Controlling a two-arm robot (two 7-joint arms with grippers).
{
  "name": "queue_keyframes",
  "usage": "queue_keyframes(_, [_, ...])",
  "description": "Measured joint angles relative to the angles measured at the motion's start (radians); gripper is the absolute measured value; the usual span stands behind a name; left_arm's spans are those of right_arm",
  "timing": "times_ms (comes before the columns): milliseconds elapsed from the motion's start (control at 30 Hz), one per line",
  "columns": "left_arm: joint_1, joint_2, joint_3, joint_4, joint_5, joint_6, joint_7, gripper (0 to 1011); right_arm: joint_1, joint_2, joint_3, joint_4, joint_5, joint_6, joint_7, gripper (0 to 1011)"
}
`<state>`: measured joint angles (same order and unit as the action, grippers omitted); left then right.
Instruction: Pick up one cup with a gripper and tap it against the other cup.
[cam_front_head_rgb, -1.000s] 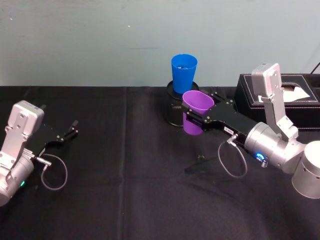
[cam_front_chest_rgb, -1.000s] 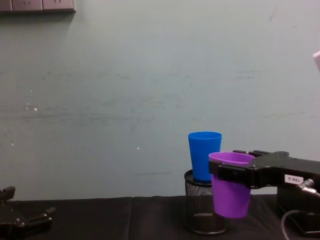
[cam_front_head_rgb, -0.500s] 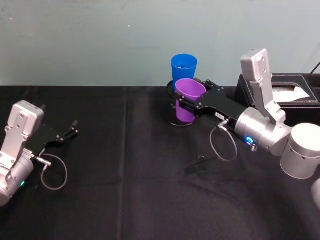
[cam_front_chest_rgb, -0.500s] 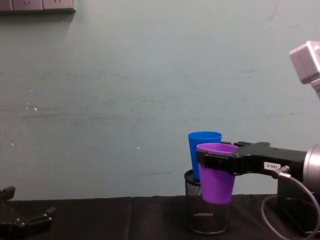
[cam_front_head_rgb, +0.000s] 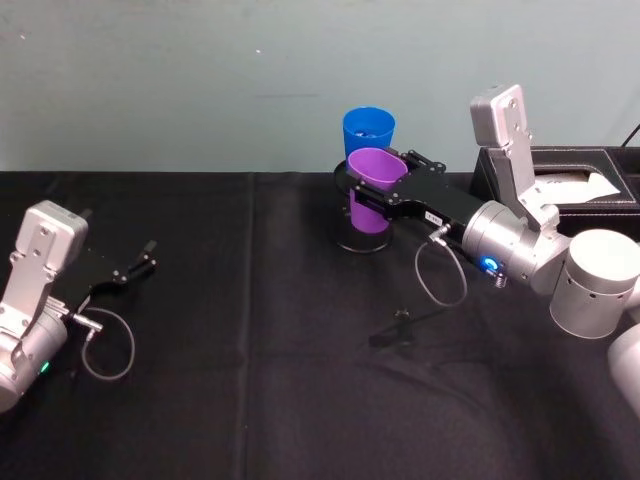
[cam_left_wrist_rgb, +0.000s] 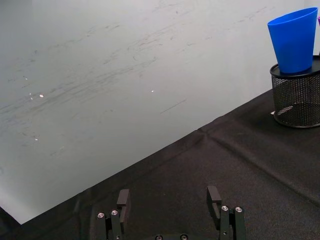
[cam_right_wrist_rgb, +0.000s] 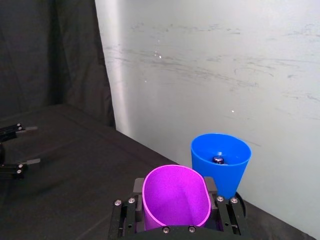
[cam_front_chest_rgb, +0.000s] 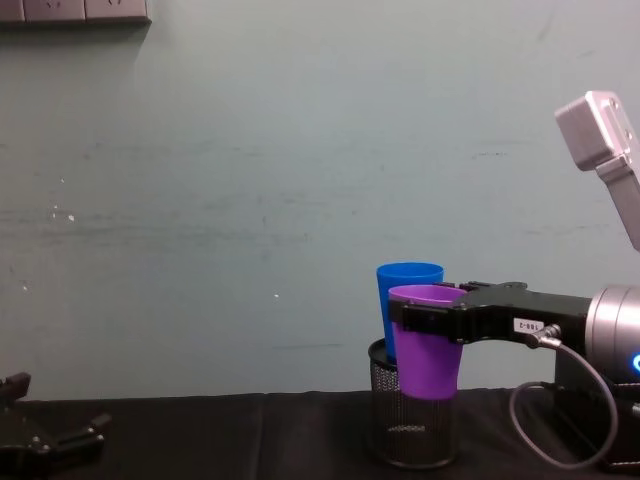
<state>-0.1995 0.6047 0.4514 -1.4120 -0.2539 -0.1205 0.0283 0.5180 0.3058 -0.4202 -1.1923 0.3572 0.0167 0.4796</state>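
Head view, back of the desk (cam_front_head_rgb: 250, 380): see the right tool (cam_front_head_rgb: 380, 185) reaching in from the right, pressed onto the purple cup (cam_front_head_rgb: 368, 215) just under its rim, one finger on each side. Holds it upright, mouth up, clear of the desk. Squeezes the rim slightly oval, going by the right wrist view.

Purple cup directly in front of the blue cup (cam_front_head_rgb: 368, 135), rim a little lower than the blue one's. Cannot tell whether the two walls touch or stand just apart: overlapping in the head and chest views, and from the wrist any gap hidden behind the purple rim.

Blue cup upright on a mesh holder (cam_front_head_rgb: 360, 242), bottom resting at the holder's top. Much of the holder hidden in turn behind the purple cup, with its base and left edge left to make out. Small dark object (cam_right_wrist_rgb: 218, 160) at the bottom of the blue cup, too small to identify.

Black box (cam_front_head_rgb: 600, 212) at the right rear, partly covered by the right arm (cam_front_head_rgb: 510, 250).

Far left, well apart from both cups: left tool (cam_front_head_rgb: 145, 258) low at the desk, fingers spread, nothing between them. Cut off at the lower left corner in the chest view.
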Motion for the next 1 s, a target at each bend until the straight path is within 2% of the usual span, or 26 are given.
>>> queue_keyframes(1000, [0.000, 0.000, 0.000, 0.000, 0.000, 0.000, 0.000, 1000, 0.083, -0.040, 0.008, 0.111, -0.019, -0.023, 0.009, 716])
